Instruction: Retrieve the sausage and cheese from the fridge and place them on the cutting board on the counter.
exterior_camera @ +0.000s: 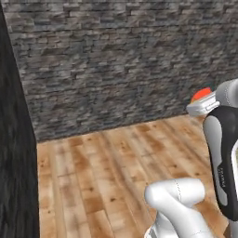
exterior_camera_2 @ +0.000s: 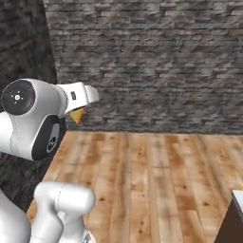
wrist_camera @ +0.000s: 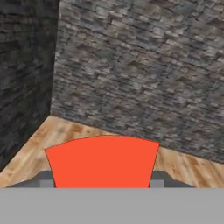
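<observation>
Wooden plank flooring (exterior_camera_2: 156,180) is stretching out ahead of you, running bare up to a grey stone brick wall (exterior_camera: 116,60) that is closing off the far side. Nearest to you, the gripper (wrist_camera: 103,184) is clenching one orange wedge, the cheese (wrist_camera: 103,162), between its two finger tips (wrist_camera: 46,180); the wedge is sitting wide across the bottom of the hand view, its sides touching both tips. You are seeing that same cheese peeking out beyond the white hand at the right edge of the left base view (exterior_camera: 201,94), and just under the hand in the right base view (exterior_camera_2: 77,114), raised well above the floor. On your left, one dark grey stone brick side wall (exterior_camera: 16,153) is standing tall and meeting the brick wall at a corner. At the lower right corner of the right base view, one dark cabinet edge with a pale top (exterior_camera_2: 233,218) is jutting in.
</observation>
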